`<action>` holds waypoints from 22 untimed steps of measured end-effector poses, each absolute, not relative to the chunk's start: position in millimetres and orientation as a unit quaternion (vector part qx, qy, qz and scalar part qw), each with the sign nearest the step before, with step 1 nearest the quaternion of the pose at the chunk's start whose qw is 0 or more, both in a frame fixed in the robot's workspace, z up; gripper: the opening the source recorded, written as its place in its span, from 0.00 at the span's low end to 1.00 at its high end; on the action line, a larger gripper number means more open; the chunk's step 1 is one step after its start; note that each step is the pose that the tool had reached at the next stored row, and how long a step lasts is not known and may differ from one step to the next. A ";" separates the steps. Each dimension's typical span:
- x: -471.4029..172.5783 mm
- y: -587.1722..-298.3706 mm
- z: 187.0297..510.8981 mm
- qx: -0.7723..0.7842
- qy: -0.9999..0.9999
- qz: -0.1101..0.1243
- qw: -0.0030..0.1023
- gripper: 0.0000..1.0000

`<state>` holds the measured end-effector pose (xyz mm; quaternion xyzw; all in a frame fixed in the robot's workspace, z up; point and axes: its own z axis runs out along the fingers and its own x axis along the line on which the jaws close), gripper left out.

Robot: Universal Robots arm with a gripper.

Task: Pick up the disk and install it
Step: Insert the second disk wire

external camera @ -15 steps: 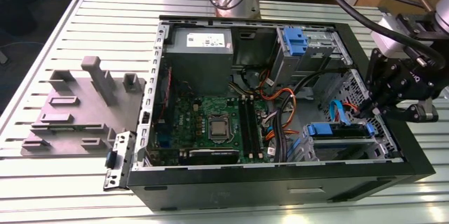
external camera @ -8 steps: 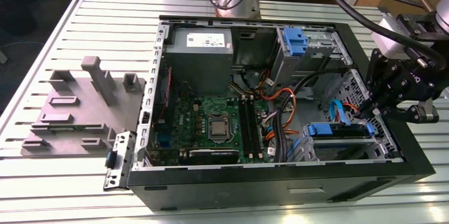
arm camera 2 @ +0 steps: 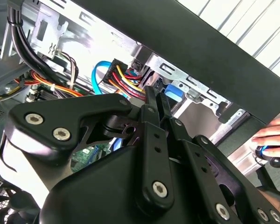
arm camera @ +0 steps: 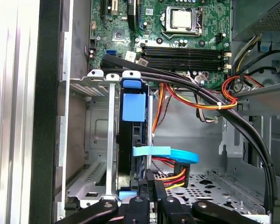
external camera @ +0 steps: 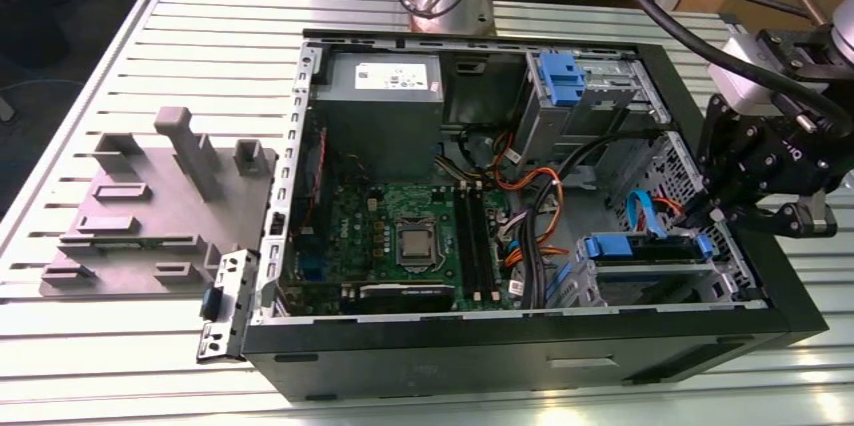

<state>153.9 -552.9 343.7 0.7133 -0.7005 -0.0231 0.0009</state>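
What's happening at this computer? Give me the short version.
The robot arm's hand is down inside the open computer case, at the drive cage in its corner. The disk, with its blue rails, stands on edge in that cage, and the hand is right at its cable end. A person's hand rests just outside the case.

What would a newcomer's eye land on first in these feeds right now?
Probably the open computer case on the slatted table, its green motherboard exposed. Next, the black end effector at the case's corner on the exterior view's right, against the disk with its blue rails, standing in the drive cage.
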 end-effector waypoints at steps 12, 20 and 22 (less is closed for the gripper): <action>150.8 -568.3 342.8 0.713 -0.701 -0.023 -0.001 0.16; 149.8 -570.5 339.8 0.713 -0.700 -0.023 -0.001 0.16; 149.8 -570.6 339.7 0.713 -0.700 -0.023 -0.001 0.16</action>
